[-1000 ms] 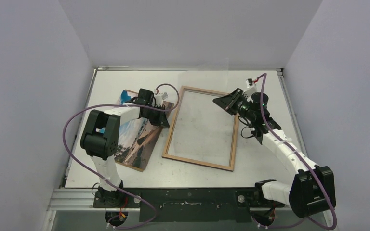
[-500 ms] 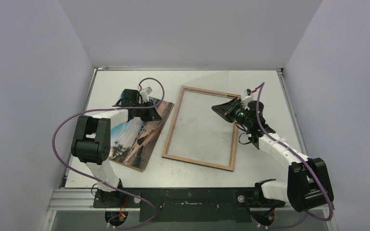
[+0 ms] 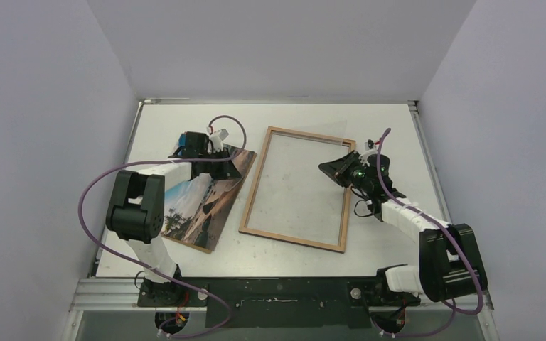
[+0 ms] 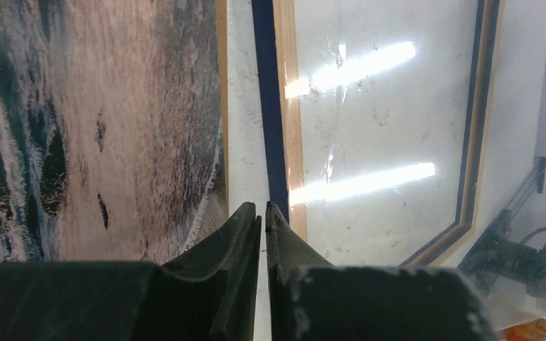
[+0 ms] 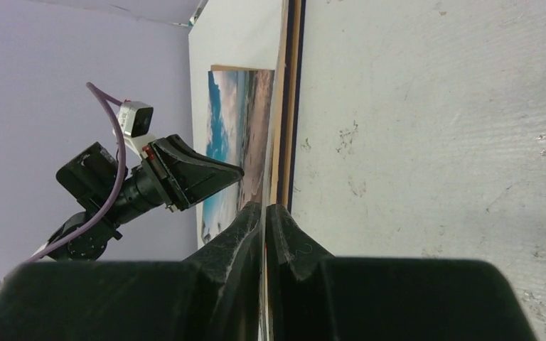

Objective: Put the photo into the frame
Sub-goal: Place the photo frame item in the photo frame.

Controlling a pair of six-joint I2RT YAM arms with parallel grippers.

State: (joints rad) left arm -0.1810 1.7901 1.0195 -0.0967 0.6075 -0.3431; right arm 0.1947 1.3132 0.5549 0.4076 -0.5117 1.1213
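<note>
On the pale grey tabletop [image 3: 178, 117], both arms have shifted over the last second. Our left arm has swung its elbow outward, while the left end effector [image 4: 263, 207] has kept to the far right corner of the thin, flexible photo [image 3: 197, 202] of a beach. Our right end effector [image 5: 264, 207] has come down and toward us along the right rail of the thin-edged rectangular frame [image 3: 255, 183], which is light wood-brown on top with dark blue at its edge.

Neither photo nor frame appears to have moved in that time, so we judge the task hardly begun. The photo lies flat, picture side up, just left of the frame, with a narrow strip of bare tabletop between them. Nothing sits inside the frame's opening.

The left end effector has its fingers drawn together to a thin slit and grips nothing we can see. Its tips are poised over that bare strip, the photo's edge just to one side and the frame's left rail just to the other.

The right end effector is likewise nearly closed and well above the frame's right rail. It holds a clear sheet above the frame. The photo lies well apart from it, across the frame.
</note>
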